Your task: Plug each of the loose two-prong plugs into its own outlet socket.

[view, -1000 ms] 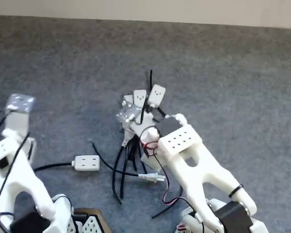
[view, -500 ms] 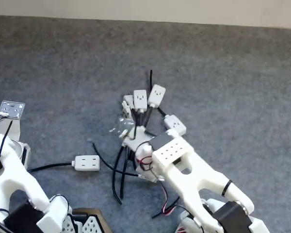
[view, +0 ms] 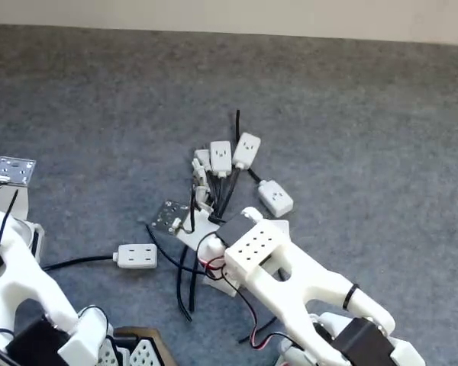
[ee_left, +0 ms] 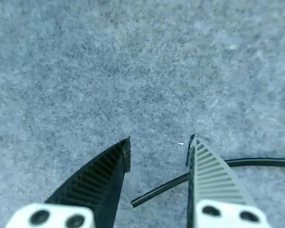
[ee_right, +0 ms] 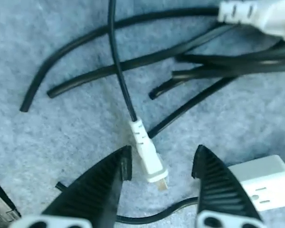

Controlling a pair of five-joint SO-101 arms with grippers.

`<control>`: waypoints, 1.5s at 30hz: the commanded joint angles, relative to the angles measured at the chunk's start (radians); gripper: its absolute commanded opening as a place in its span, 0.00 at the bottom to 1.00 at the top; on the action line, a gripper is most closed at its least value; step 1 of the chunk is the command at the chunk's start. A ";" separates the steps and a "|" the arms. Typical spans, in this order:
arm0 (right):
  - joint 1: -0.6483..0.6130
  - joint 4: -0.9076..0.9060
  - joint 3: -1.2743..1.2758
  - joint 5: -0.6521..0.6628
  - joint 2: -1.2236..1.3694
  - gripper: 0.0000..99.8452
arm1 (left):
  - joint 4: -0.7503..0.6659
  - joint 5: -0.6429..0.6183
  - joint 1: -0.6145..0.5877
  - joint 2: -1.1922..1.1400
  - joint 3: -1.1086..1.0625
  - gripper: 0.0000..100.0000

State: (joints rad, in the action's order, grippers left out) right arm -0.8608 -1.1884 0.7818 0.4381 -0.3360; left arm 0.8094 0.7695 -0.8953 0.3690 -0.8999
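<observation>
A loose white two-prong plug [ee_right: 147, 152] on a black cord lies on the grey carpet, right between the fingers of my open right gripper [ee_right: 162, 159], which hovers just above it. A white outlet socket [ee_right: 261, 183] sits close beside one finger. In the high view, three white outlet sockets [view: 220, 158] [view: 246, 150] [view: 275, 197] cluster at the middle with black cords fanning out. Another socket [view: 136, 255] lies to the left. My left gripper [ee_left: 159, 142] is open above bare carpet, with a black cord [ee_left: 180, 180] running beneath its fingers.
Several loose black cord ends [ee_right: 85, 76] cross the carpet around the plug. The right arm [view: 290, 282] covers the cords at the near middle. The left arm [view: 15, 259] stands at the near left. A pale wall edge [view: 229, 15] borders the far side.
The right arm has drawn back from the outlet cluster toward the near side, uncovering one socket and covering the loose plug. The left arm shifted a little leftward early on.
</observation>
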 commanded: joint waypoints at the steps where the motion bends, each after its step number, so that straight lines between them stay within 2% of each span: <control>1: -0.058 0.008 -0.021 0.014 0.002 0.22 | -0.014 0.009 -0.007 -0.002 0.004 0.21; 8: -0.076 0.124 0.079 0.014 0.005 0.22 | -0.012 0.009 -0.007 -0.002 0.004 0.21; 14: -0.073 0.137 0.117 0.051 0.005 0.22 | -0.012 0.009 -0.007 -0.002 0.004 0.21; 18: -0.016 0.188 0.117 0.057 0.008 0.22 | -0.012 0.009 -0.007 -0.002 0.002 0.21; 23: 0.031 0.205 0.102 0.080 0.133 0.12 | -0.017 0.011 -0.004 -0.001 -0.024 0.21; 26: 0.030 0.216 0.065 0.077 0.216 0.06 | -0.017 0.011 -0.007 -0.001 -0.022 0.21; 41: 0.025 0.208 0.033 0.080 0.142 0.06 | -0.017 0.011 -0.001 -0.001 -0.022 0.21; 45: -0.047 0.208 0.039 0.083 0.120 0.06 | -0.017 0.011 -0.001 -0.001 -0.022 0.21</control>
State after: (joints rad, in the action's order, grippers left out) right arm -0.8362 -0.9828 0.8324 0.5071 -0.1672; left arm 0.8032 0.7695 -0.8953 0.3675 -0.9275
